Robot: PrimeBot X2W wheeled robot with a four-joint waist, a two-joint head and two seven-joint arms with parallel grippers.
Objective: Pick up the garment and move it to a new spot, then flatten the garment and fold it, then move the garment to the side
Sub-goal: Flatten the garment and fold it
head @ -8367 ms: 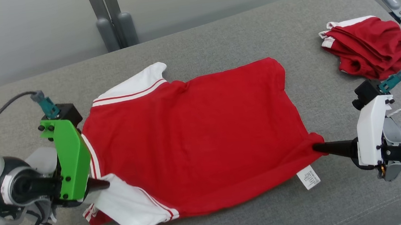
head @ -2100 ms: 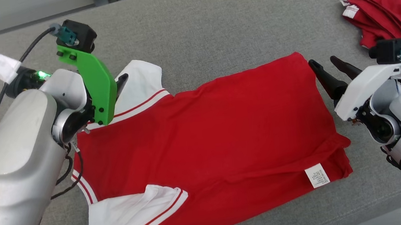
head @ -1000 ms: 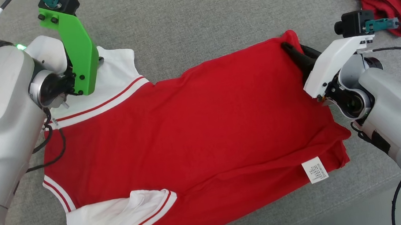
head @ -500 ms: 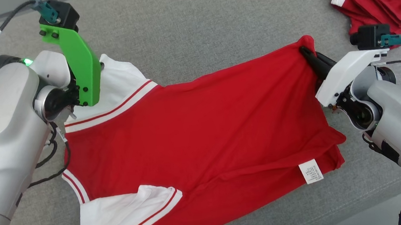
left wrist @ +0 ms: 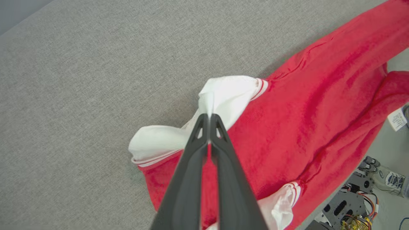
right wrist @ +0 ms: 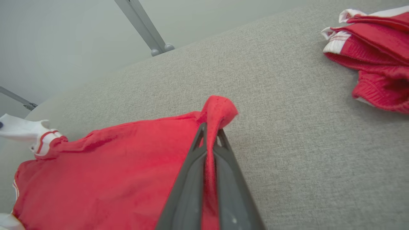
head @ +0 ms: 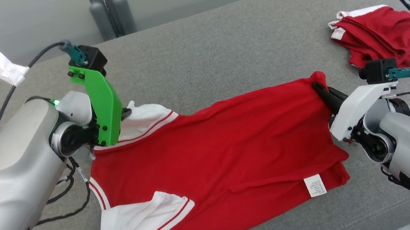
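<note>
Both claws grip the far edge of the red shirt (head: 223, 147), which lies spread across the grey tabletop (head: 221, 46).

From the head view the left claw (head: 128, 112) is mostly hidden behind its green bracket (head: 104, 102), with just a dark tip poking out. Its wrist view shows it clenched on the bunched white sleeve (left wrist: 223, 95). The right claw (right wrist: 211, 129) is pinched tight on the far hem corner (right wrist: 220, 111), with red cloth running down between its fingers. The shirt's near edge is cut off at the bottom of the head view, and the print on its white label (head: 315, 187) is too small to read. A red pile (head: 381, 36) sits well apart at the far right. Two seconds ago both claws stood open beside the shirt. Now they are shut on it, and the sleeve that lay flat is gathered into a peak.
</note>
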